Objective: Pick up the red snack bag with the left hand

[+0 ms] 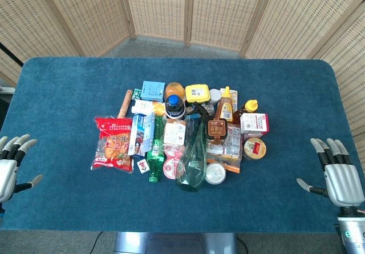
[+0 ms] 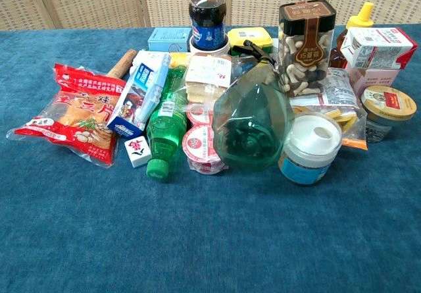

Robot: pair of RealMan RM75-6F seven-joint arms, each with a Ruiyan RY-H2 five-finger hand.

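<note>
The red snack bag lies flat at the left end of the pile of groceries; the chest view shows the bag with yellow chips printed on it. My left hand hovers at the table's left edge, well left of the bag, fingers spread and holding nothing. At the right edge my right hand is held the same way, fingers apart and empty. Neither hand appears in the chest view.
Against the bag's right side rests a blue-and-white box, with a green bottle and a small tile beside it. A wooden roller lies behind. Further right stand a clear green spray bottle, a cola bottle, jars and cartons.
</note>
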